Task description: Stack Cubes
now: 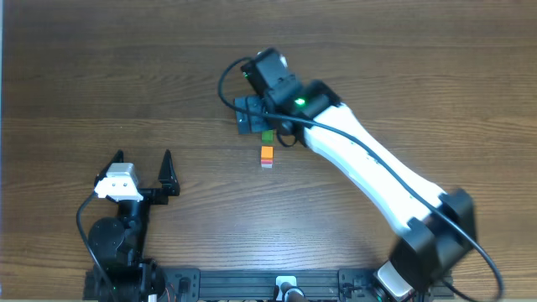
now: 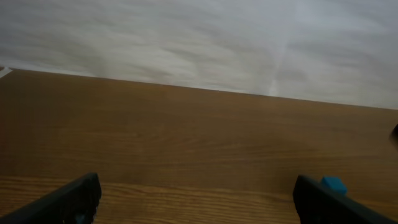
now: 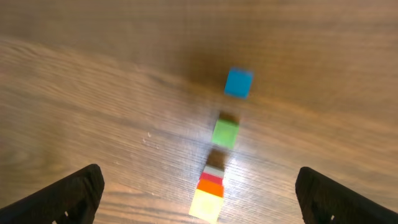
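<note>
R claw point(image 3: 199, 179) wide, above table point(image 3: 74, 93); between its fingers: cube stack point(image 3: 208, 198), green cube point(image 3: 225, 132), blue cube point(image 3: 239, 83) beyond. L claw point(image 1: 143, 161) wide.

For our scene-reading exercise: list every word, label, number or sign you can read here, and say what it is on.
None: no text can be read.
The blue cube, green cube and stacked cubes show plain faces, and the table carries no print.
The green light on the right arm is a lamp, not a sign.

Near its base, left arm point(image 1: 126, 220) tucked; left tool point(image 1: 142, 159) spread wide. Far forward, right arm point(image 1: 369, 168) extended; right tool point(image 1: 250, 117) apparently open too.
</note>
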Motion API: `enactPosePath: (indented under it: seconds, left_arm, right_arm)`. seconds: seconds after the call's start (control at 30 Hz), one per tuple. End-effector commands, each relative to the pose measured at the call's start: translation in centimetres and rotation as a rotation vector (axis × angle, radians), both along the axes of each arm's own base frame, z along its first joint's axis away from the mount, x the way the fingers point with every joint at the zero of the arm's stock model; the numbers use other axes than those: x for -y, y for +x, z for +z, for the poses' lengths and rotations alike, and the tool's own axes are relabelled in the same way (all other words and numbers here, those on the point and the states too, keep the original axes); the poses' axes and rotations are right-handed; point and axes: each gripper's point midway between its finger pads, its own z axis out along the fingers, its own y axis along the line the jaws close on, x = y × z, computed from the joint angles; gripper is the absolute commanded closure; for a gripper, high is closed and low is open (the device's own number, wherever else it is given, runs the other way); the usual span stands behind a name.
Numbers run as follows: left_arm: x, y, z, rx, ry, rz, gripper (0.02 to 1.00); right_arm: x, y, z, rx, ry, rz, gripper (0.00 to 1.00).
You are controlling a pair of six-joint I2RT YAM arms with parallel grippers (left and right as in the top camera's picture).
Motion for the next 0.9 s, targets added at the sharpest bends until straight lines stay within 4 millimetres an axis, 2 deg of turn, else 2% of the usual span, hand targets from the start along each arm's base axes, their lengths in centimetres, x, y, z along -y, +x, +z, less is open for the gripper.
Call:
enactPosePath:
  seconds: [0.03,0.2,0.33,0.6,0.9]
  left_arm:
    - [0.0,0.0,-0.3,0.001,0.018,-0.002,0.018]
    - [0.0,0.0,-0.3,0.001,0.018,-0.002,0.018]
    - [0.0,0.0,-0.3,0.001,0.018,-0.002,0.018]
    - [0.0,0.0,-0.3,0.001,0.018,-0.002,0.02]
    - [0.0,0.0,-0.3,0.001,0.018,-0.002,0.018]
  right_arm:
    - [-1.3,-0.7,-3.3,-0.113,0.003,0.001,0.009]
    - [-1.4,-1.1,-6.9,-0.192,-0.038,-0.044,0.007]
    - [-1.1,-1.1,-8.7,-0.219,-0.061,-0.078,0.012]
    - [-0.6,0.0,-11.4,-0.227,-0.094,-0.104,0.042]
    - [1.1,1.2,-12.7,-0.212,-0.147,-0.13,0.029]
